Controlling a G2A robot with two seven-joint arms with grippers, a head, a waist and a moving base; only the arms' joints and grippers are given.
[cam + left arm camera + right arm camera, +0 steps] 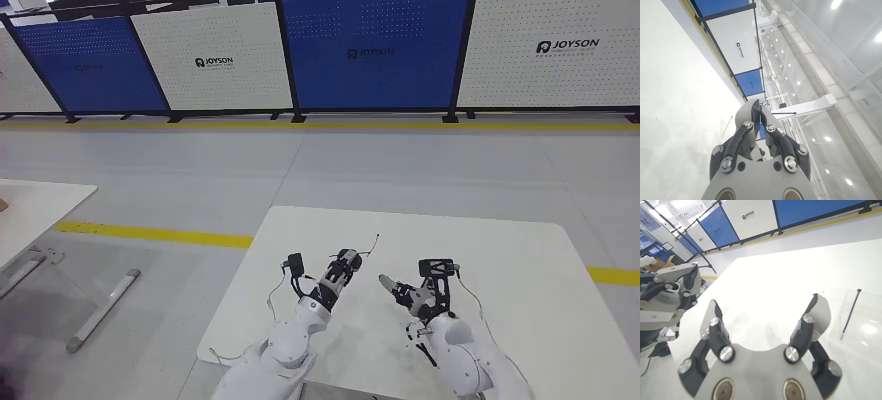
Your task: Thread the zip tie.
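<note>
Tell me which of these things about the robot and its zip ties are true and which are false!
1. The left gripper is shut on a zip tie. True.
2. The right gripper holds one too. False: it is open and empty.
3. A second zip tie lies on the table. True.
4. The table is blue. False: it is white.
5. The second zip tie is curled into a ring. False: it lies straight.
</note>
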